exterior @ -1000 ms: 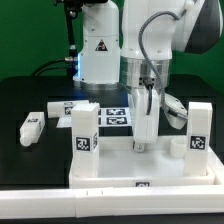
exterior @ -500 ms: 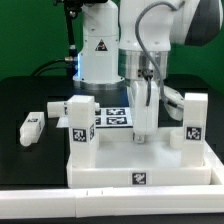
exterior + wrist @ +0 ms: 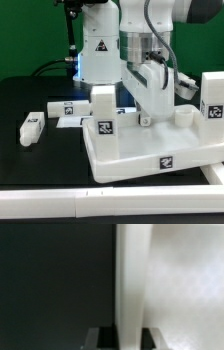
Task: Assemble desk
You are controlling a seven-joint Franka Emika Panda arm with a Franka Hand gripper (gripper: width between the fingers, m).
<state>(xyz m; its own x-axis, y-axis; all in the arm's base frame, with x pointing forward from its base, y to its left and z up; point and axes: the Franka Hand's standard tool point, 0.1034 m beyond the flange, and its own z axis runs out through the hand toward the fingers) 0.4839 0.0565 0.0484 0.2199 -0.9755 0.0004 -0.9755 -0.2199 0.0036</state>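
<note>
Arm stood near vertical over desk [image 3: 150,152], claw [image 3: 147,116] clamped on its far rim; desk was lifted skewed from counter [image 3: 28,98]. Leg [image 3: 212,100] at ext. view's right was cut off. Wrist view blurry: fingertips [image 3: 103,338] flanked a white edge, prob. rim.

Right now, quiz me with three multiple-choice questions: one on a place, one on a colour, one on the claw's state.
1. Where is the loose leg? A. on the table, to the desk top's left in the exterior view; B. standing on the desk top; C. under it.
2. What colour is the table? A. red; B. black; C. yellow.
3. How is the claw? A. wide open; B. out of view; C. shut on the desk top's rim.
Answers: 1 A, it lies flat, apart from the desk top; 2 B, the surface around the parts is black; 3 C, the wrist view shows the rim pinched in it.
</note>
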